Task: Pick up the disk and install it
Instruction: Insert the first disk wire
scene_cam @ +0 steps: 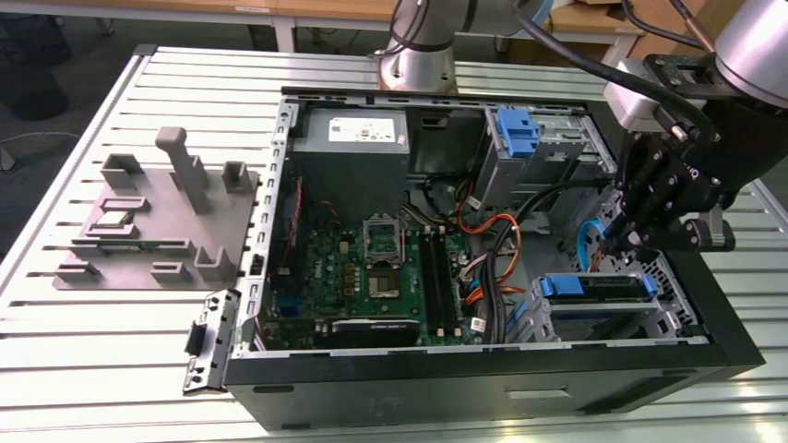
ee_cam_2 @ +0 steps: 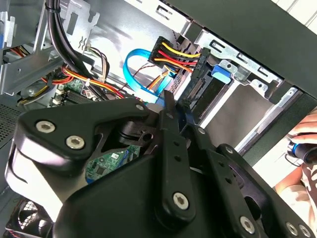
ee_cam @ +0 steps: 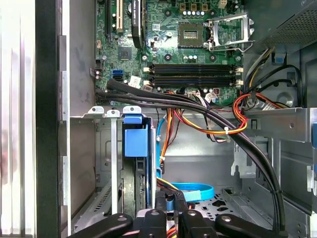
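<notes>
One big computer case [scene_cam: 493,388] lies open on the table [scene_cam: 74,369] in the exterior view. The claw [scene_cam: 626,247] hangs inside the case, by its wall on the exterior view's right. The disk [scene_cam: 593,288] sits in a metal slot in a corner of the case, near the claw, with its blue frame showing. A green board [scene_cam: 369,268] fills the middle of the case. A grey box [scene_cam: 351,138] sits at the far end of the case. A grey stand [scene_cam: 161,212] rests on the table outside the case, on the exterior view's left.

In the second wrist view the claw [ee_cam_2: 168,106] is low inside the case. Near it are a plug with yellow, red and black wires [ee_cam_2: 173,53] and a blue flat cable [ee_cam_2: 136,82]. A person's hand [ee_cam_2: 303,130] is outside the case.

In the first wrist view the disk [ee_cam: 135,144] stands on its edge in the slot by the case wall. The claw [ee_cam: 172,206] is just beside it, near the blue flat cable [ee_cam: 193,191]. I cannot tell if the claw is released or clenched.
</notes>
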`<control>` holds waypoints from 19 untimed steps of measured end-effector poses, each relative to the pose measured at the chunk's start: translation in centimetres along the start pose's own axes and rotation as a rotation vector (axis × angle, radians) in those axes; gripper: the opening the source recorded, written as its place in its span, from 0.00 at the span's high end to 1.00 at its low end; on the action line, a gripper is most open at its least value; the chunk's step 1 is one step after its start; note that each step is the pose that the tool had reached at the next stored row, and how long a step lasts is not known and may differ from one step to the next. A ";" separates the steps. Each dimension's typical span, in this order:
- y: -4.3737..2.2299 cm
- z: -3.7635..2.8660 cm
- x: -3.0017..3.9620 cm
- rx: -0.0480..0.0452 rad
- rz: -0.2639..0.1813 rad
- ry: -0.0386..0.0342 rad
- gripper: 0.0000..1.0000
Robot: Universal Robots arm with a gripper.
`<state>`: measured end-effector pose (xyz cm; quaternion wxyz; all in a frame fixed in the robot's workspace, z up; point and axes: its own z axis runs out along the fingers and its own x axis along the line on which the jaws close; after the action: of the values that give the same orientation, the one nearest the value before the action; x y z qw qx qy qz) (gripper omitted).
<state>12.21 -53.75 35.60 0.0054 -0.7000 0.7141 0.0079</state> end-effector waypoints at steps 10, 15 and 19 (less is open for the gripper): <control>0.00 0.03 0.05 0.0000 0.000 -0.0003 0.84; -0.01 0.00 0.57 0.0004 0.000 -0.0001 0.84; 0.05 -0.01 1.17 0.0038 0.000 -0.0034 0.84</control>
<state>12.13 -54.92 35.59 0.0080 -0.7001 0.7140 0.0077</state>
